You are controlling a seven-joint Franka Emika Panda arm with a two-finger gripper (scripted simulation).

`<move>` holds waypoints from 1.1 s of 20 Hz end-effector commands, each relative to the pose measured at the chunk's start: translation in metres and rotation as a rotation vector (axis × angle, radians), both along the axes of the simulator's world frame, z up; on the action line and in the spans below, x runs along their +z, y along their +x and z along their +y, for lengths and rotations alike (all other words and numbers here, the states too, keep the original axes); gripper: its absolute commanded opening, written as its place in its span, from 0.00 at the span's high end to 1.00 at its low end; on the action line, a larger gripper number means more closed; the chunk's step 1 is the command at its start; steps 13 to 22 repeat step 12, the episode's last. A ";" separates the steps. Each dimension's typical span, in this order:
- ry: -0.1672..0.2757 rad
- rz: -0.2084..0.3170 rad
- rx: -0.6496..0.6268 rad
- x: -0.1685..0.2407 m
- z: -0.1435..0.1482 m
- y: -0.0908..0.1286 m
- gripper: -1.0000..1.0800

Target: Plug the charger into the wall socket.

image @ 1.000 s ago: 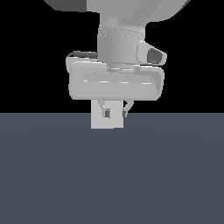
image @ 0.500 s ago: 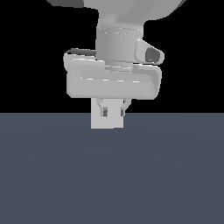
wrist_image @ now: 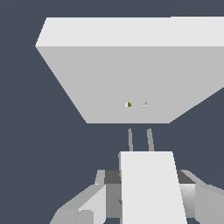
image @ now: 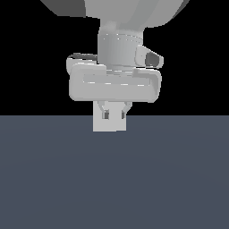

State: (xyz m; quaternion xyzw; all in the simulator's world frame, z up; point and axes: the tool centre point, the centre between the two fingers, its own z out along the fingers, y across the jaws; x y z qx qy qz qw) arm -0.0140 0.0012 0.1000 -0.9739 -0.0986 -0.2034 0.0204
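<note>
A dark slate-grey floor [image: 170, 179] fills the lower half of the exterior view under a black backdrop, with the pale Franka arm [image: 120, 40] coming down from the top edge at centre. In the wrist view the wall socket [wrist_image: 131, 74], a pale grey-white square plate, stands upright on the floor directly ahead of the hand, its broad face turned toward the camera and two tiny holes [wrist_image: 128, 104] near the middle of that face, one showing orange-brown. In the exterior view only a pale block shows below the hand, and whether that is the socket or the charger cannot be told. The gripper [image: 114, 115] hangs just above the floor line, its two fingers [image: 105, 114] drawn in close together. In the wrist view they clamp the charger [wrist_image: 151, 188], a plain white block held between the pads. Two thin grey prongs [wrist_image: 150, 140] stick out of the charger's front end and point at the socket face, their tips just short of the plate's lower edge and apart from it, lined up roughly below the two holes.
</note>
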 end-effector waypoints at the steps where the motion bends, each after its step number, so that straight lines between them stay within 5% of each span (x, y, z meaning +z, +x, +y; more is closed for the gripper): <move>1: 0.000 0.000 0.000 0.000 0.002 0.009 1.00; 9: 0.001 0.001 0.002 0.000 0.007 0.031 1.00; 22: 0.001 0.001 0.002 0.000 0.007 0.032 1.00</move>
